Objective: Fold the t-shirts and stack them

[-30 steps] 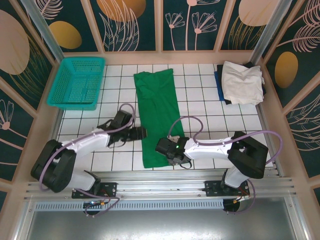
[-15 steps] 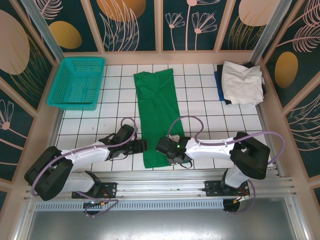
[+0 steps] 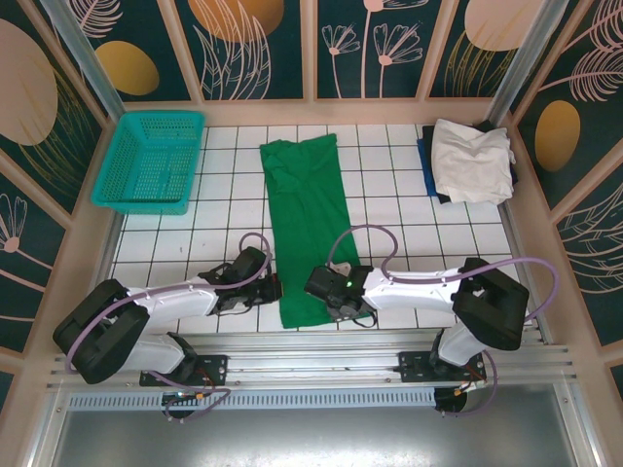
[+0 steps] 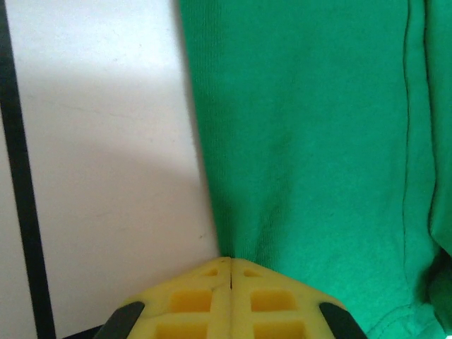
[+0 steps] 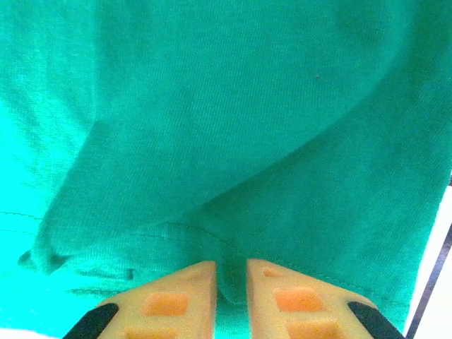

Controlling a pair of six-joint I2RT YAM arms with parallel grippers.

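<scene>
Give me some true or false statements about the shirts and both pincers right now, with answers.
The green t-shirt lies in the teal basket. False: it lies spread on the table, apart from the basket.
The right pincer pinches the green t-shirt's near hem. True.
The off-white t-shirt sits at the table's far right. True.
The left pincer is wide open. False: it is shut, at the shirt's left edge.

No readable text, label, brand, number or sign is found. Nothing legible is seen on the green t-shirt [image 3: 307, 229], the piled t-shirts [image 3: 470, 161], the teal basket [image 3: 151, 161] or the patterned wall panels [image 3: 243, 44].
</scene>
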